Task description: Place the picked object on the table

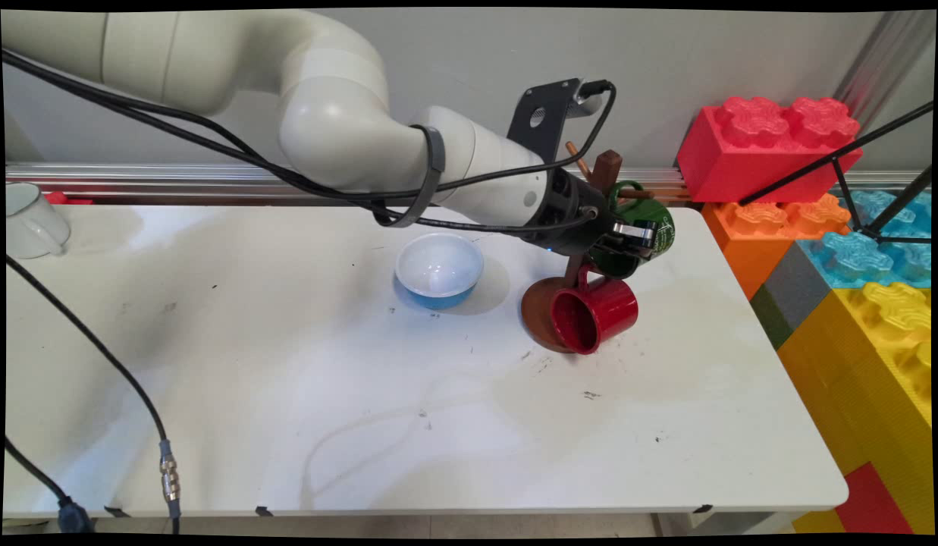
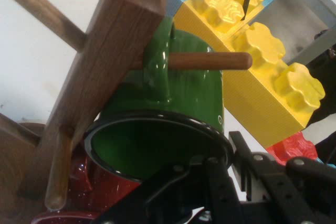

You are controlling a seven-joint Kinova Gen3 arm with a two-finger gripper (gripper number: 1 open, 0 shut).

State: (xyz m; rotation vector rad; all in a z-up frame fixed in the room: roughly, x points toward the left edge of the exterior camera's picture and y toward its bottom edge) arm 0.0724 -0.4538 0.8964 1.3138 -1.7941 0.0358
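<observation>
My gripper (image 1: 640, 235) is at the wooden mug tree (image 1: 607, 168) near the table's far right, shut on the rim of a green mug (image 1: 662, 224). In the hand view one finger lies inside the green mug (image 2: 178, 93) and the other outside its wall, with the gripper (image 2: 227, 153) at the rim's right side. The mug lies on its side against the tree's post (image 2: 100, 77), under a wooden peg (image 2: 210, 60). Below it a red mug (image 1: 594, 312) hangs from a lower peg over the tree's round brown base (image 1: 535, 315). The same red mug (image 2: 100, 192) shows at the hand view's lower left.
A bowl (image 1: 439, 269), blue outside and white inside, stands left of the tree. A white mug (image 1: 29, 220) sits at the far left edge. Large toy blocks (image 1: 840, 250) are stacked past the table's right edge. Black cables (image 1: 165, 455) hang at the front left.
</observation>
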